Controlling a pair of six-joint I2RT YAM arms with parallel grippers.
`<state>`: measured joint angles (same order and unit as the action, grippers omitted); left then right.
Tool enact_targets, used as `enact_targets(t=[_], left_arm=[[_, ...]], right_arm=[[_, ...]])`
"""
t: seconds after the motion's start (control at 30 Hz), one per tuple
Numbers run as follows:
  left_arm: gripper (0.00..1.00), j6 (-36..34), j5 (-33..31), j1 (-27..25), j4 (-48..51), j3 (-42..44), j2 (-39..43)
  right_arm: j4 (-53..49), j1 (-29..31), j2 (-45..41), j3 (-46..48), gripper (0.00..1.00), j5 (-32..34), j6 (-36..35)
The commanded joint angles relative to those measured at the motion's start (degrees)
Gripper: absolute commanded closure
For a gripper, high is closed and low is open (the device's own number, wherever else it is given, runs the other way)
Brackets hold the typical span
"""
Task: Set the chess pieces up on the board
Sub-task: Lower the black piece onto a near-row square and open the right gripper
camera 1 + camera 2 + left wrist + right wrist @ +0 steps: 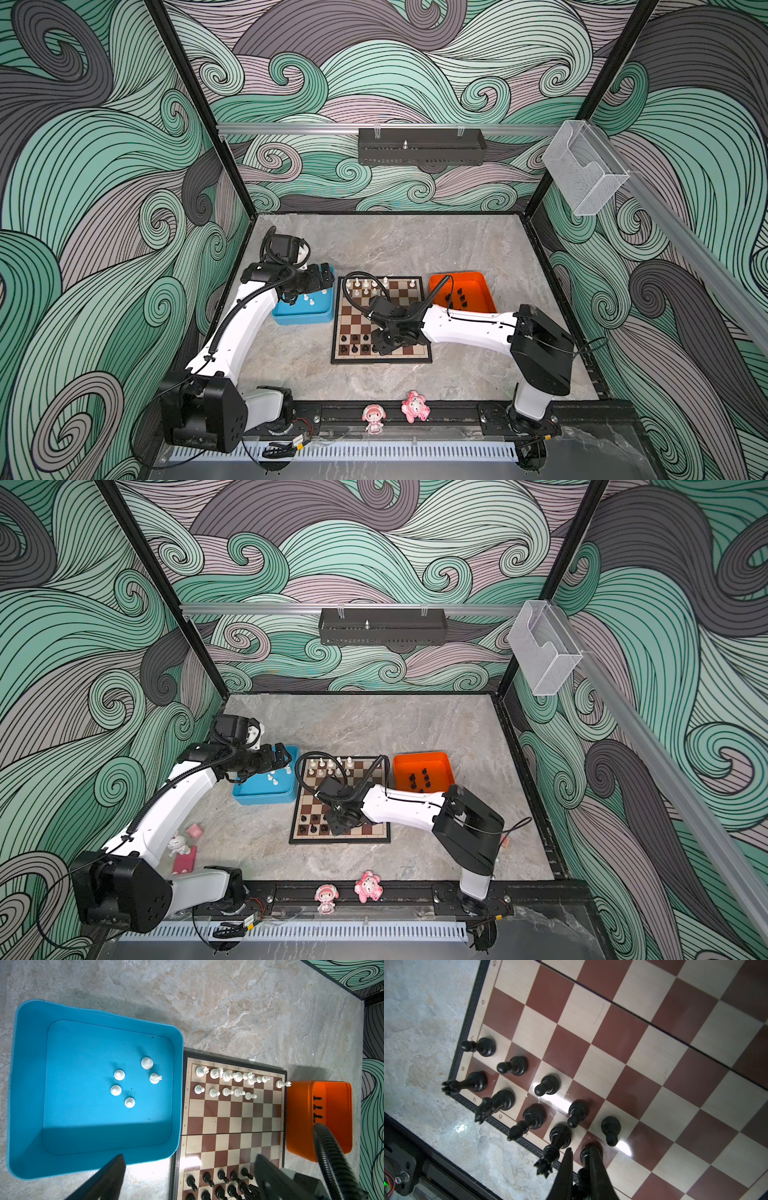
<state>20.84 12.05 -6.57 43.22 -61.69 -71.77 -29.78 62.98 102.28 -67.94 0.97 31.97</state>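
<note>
In both top views the right arm's wrist covers the near part of the board [351, 322], so the right end effector [580, 1153] is hidden there; the right wrist view alone shows it clenched on a black piece [585, 1154] standing in the board's edge row, the piece's top lost behind the fingers; nine other black pieces [548, 1084] stand beside it in two rows. The left end effector [189, 1158] hangs released, jaws wide and empty, above the blue tray [27, 1084] by its side nearest the board; its fingers are cut off by the frame edge. The left wrist view shows five loose white pieces [147, 1062] upright in that tray; the top views show fewer, the arm covering the rest; placed white pieces [228, 1076] partly fill the two far rows. The orange tray [478, 277] holds spare black pieces [460, 297], too small to count; a pale toy figure [178, 845] on the tabletop shows in a top view, beside the left arm.
</note>
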Motion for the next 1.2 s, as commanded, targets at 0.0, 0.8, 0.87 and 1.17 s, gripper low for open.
enact_targets(t=[0.0,0.8,0.87,1.17], left_arm=[[0.01,0.7,0.2,-0.1,-0.1,-0.1,0.4],[0.01,0.7,0.9,-0.1,-0.2,0.2,-0.3],[0.01,0.7,1.0,-0.1,-0.2,0.2,-0.4],[0.01,0.8,2.2,-0.1,-0.9,-0.1,-0.7]], right_arm=[[0.1,-0.5,0.6,1.0,0.87,-0.2,-0.1],[-0.3,-1.0,0.7,1.7,0.83,0.2,0.9],[-0.4,-1.0,0.6,1.9,0.81,0.2,1.0],[-1.1,-1.0,-0.6,1.7,0.72,0.6,1.4]])
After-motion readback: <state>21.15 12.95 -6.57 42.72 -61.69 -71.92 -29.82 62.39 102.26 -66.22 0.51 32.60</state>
